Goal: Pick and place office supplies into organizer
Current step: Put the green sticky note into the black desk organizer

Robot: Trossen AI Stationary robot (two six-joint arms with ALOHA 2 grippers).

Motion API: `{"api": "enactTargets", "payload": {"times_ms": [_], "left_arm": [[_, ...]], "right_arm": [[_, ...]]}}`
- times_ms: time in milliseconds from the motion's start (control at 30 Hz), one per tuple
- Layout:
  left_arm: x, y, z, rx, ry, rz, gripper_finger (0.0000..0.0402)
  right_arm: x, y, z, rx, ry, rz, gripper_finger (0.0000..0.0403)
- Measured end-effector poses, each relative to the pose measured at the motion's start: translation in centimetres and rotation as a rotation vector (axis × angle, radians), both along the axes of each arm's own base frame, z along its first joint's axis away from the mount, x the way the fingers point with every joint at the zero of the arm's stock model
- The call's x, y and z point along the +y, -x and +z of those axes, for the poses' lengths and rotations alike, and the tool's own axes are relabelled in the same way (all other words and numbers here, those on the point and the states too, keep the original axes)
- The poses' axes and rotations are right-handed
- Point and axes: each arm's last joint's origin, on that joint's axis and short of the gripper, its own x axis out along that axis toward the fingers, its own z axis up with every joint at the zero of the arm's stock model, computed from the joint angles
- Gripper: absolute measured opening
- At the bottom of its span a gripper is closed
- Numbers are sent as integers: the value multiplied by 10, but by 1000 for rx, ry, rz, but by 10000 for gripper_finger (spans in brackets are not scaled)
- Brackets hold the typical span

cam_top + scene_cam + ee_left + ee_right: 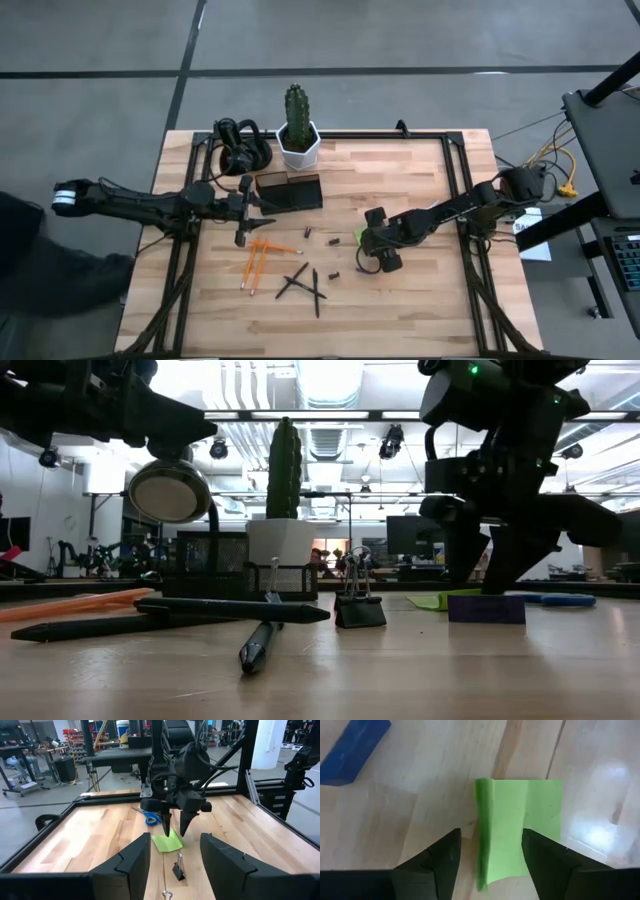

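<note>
On the pale butcher-block table (420, 290), a workshop of benches beyond.

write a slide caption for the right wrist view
Right gripper, fingers open, poised directly over the lime-green sticky-note pad on the wooden table.

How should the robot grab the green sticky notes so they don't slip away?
Probably from straight above, pinching across the pad's narrow width. The lime-green sticky-note pad lies flat on the table, so only its side edges offer a grip. The right gripper already hangs over it, open, one finger just past its left edge and the other above the pad itself. One edge looks curled up, which might catch first.
</note>
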Motion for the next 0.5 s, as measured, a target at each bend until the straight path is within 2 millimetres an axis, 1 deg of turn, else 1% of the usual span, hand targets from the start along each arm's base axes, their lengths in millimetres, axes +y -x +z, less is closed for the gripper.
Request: {"api": "enactTargets", "payload": {"times_ms": [167,500], "left_arm": [[0,0,0,-1,0,1,157],[0,-1,-1,2,-1,1,157]], "right_arm": [[1,0,0,15,-31,58,186],[-2,-1,0,14,-22,69,160]]}}
